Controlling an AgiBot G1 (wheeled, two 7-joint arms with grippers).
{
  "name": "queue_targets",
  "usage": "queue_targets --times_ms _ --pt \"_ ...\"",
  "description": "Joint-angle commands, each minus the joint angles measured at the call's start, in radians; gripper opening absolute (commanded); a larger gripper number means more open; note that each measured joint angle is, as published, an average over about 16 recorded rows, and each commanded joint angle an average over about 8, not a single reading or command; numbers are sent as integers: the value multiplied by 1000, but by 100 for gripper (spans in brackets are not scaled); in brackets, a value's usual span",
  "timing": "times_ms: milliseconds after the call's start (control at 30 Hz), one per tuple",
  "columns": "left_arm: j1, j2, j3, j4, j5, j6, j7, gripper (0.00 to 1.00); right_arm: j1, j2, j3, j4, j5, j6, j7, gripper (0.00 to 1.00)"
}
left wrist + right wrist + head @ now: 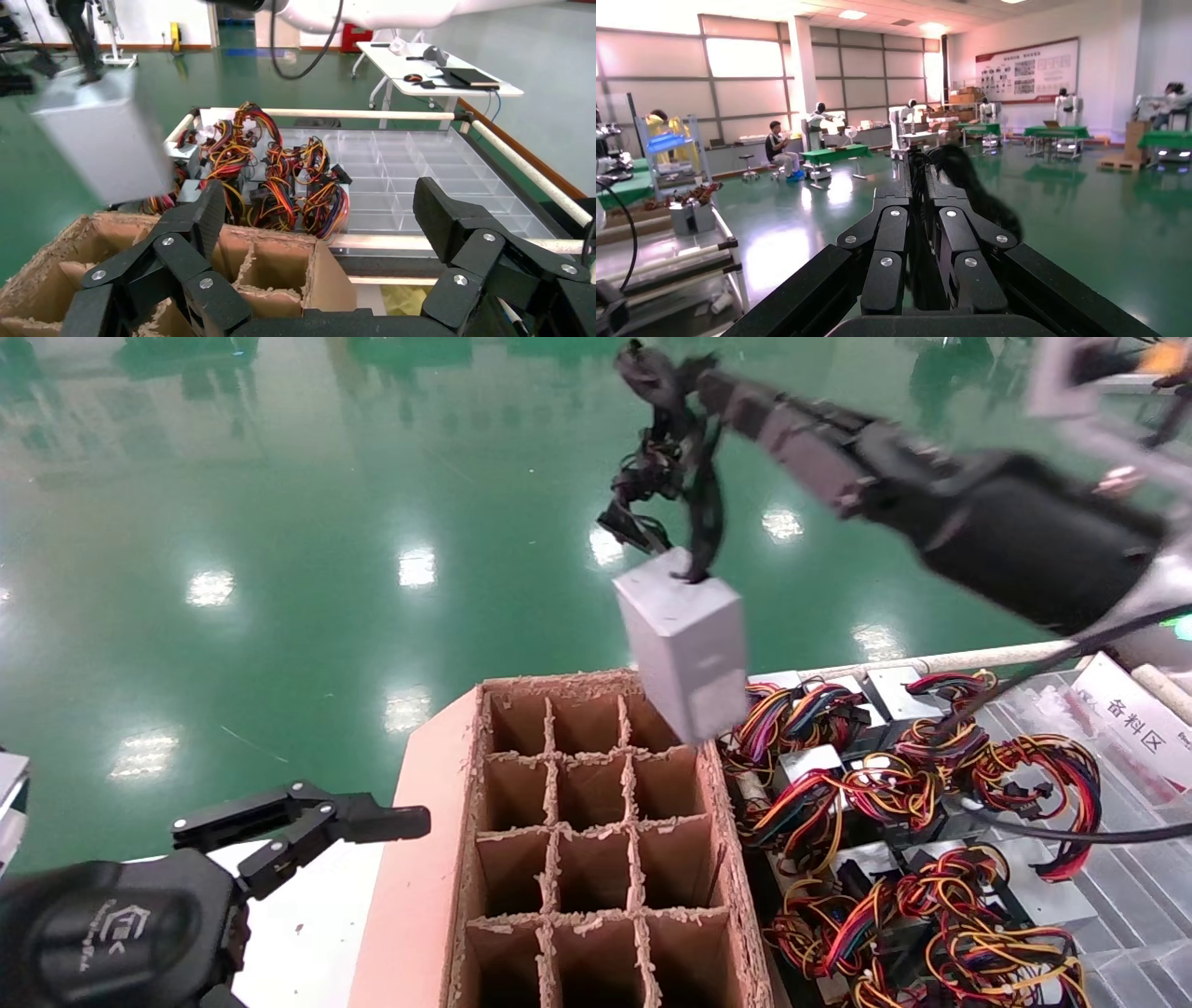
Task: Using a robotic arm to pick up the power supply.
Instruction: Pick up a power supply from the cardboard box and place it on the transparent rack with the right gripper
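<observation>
The power supply (684,654), a silver-grey metal box, hangs tilted in the air over the far right corner of the cardboard carton (424,859). Its thick black cord bundle (672,453) runs up from the box's top. My right gripper (712,388) is shut on that cord high above the box; in the right wrist view the black cord (972,193) is pinched between the closed fingers of that gripper (919,175). The box shows blurred in the left wrist view (98,140). My left gripper (307,817) stands open and empty at the near left (323,217).
The carton's divider cells (267,267) lie below the box. To its right a clear tray (422,168) holds several grey boxes with multicoloured wire bundles (885,784). A white label (1131,714) sits at the tray's far right. Green floor lies beyond.
</observation>
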Motion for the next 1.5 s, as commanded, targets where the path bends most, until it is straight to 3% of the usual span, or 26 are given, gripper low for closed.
queue_targets --times_ms 33,167,367,533,733,967,1233,1500 --pt "0 0 0 0 0 0 0 100 10 32 1 15 1 -27 9 0" --pt "0 0 0 0 0 0 0 100 -53 141 4 179 69 -35 75 0" --pt "0 0 0 0 0 0 0 100 -230 352 5 460 255 -35 194 0" --pt "0 0 0 0 0 0 0 100 -375 522 20 562 397 -29 216 0" --pt "0 0 0 0 0 0 0 100 -541 670 46 587 538 -29 181 0" --pt "0 0 0 0 0 0 0 100 -753 777 80 572 703 -33 106 0" --pt "0 0 1 0 0 0 0 100 -986 852 126 518 865 -39 19 0" --pt "0 0 1 0 -1 0 0 100 -1196 869 185 469 973 -43 -45 0"
